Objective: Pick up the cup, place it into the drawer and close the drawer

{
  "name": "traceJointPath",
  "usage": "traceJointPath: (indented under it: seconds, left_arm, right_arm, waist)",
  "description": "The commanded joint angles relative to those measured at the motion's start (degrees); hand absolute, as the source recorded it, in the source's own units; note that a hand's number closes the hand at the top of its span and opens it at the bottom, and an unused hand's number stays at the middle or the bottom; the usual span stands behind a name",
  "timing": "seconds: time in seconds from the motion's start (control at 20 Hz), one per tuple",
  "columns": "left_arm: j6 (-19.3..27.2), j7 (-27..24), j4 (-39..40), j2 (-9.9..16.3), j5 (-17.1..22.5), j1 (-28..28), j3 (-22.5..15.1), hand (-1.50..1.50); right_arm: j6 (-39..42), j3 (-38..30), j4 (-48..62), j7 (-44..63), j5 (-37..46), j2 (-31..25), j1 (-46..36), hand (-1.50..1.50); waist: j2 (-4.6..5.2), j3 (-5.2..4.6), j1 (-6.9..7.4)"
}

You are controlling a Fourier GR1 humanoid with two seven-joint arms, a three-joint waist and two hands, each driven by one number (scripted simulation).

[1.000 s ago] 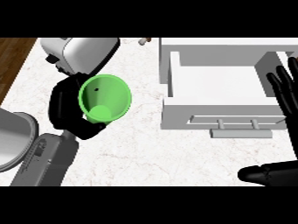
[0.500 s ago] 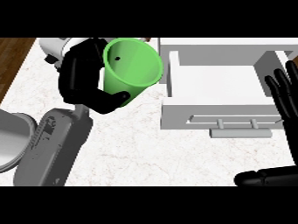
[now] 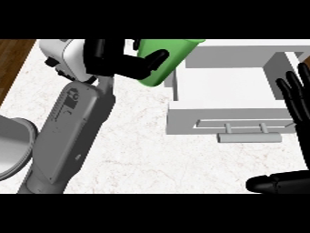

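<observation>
The left hand (image 3: 127, 61) has its fingers curled round the green cup (image 3: 167, 61), holding it above the table (image 3: 137, 136) just left of the open drawer (image 3: 224, 113). The drawer cavity lies directly to the right of the cup, so the transfer direction is rightward. The right hand (image 3: 308, 107), fingers spread, rests at the drawer's right side.

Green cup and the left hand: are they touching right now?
Touching. The head view shows the left hand curled round the green cup, its thumb lying across the cup's side, beside the open white drawer.
</observation>
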Motion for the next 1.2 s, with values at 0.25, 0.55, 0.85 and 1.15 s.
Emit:
traceJointPath:
  seconds: [0.25,0.55,0.85,1.15]
  left_arm:
    - [3.5,-0.6,16.4,-3.0,-2.5,-13.5,0.3,1.50]
    - [7.4,-0.4,21.6,-3.0,1.6,-18.2,-3.1,1.50]
    - [6.7,-9.7,35.3,-3.0,6.3,-20.3,-5.7,1.50]
    - [7.0,-10.0,41.4,-3.0,9.8,-23.4,-10.4,1.50]
  right_arm:
    - [-1.2,-1.0,-0.7,3.4,-1.4,-0.4,-3.2,-1.50]
    - [0.9,0.4,2.1,-1.4,0.7,0.1,0.7,-1.50]
    - [-0.4,-0.1,4.1,0.6,0.4,-0.4,-4.7,-1.50]
    - [1.6,-0.6,4.0,-2.8,-0.8,-0.2,-1.4,-1.50]
  waist:
    - [0.18,0.00,-0.68]
    - [0.15,0.02,-0.84]
    - [0.51,0.01,-1.69]
    - [0.57,0.03,-2.08]
